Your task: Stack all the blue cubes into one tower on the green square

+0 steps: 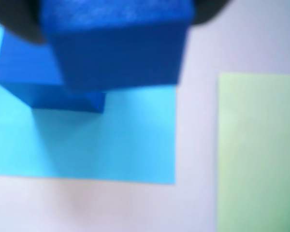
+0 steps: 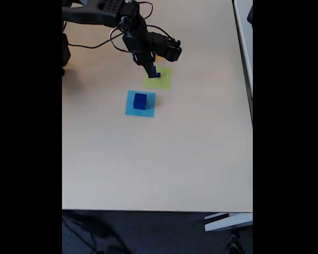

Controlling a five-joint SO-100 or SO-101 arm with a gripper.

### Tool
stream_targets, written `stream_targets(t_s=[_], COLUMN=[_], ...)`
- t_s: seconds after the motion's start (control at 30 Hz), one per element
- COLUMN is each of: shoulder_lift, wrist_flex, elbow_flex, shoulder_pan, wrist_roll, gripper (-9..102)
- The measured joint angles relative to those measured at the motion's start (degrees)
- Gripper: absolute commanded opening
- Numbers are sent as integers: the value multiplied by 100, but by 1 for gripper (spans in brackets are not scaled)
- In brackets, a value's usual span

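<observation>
you have a small blue cube (image 2: pixel 157 73) pinched in the gripper (image 2: pixel 155 73), the fingers pressed against its sides, and in the fixed view it hangs over the green square (image 2: pixel 160 80), at that patch's far left part; it does not touch the patch. in the wrist view the held cube (image 1: pixel 117 46) sits blurred against the top edge with dark finger shapes at either upper corner, and the green square (image 1: pixel 258 150) lies off to the right on the pale table (image 1: pixel 135 208).

a larger blue cube (image 2: pixel 140 101) stands on the light-blue square (image 2: pixel 131 109), just near and left of the green patch in the fixed view. the wrist view has that cube (image 1: pixel 26 77) at the far left of the light-blue square (image 1: pixel 111 145), partly behind the held one.

the arm (image 2: pixel 111 13) reaches in from the far left of the beige table (image 2: pixel 159 159), its cables looping behind it.
</observation>
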Motion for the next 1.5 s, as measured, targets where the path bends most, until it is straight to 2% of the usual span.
stream_targets(t_s=[0.43,1.5], shoulder_lift=[-255,-246], wrist_flex=[-642,-686], elbow_flex=[598,870], shoulder_pan=[492,765], wrist_roll=[-9,0], gripper=[0,1])
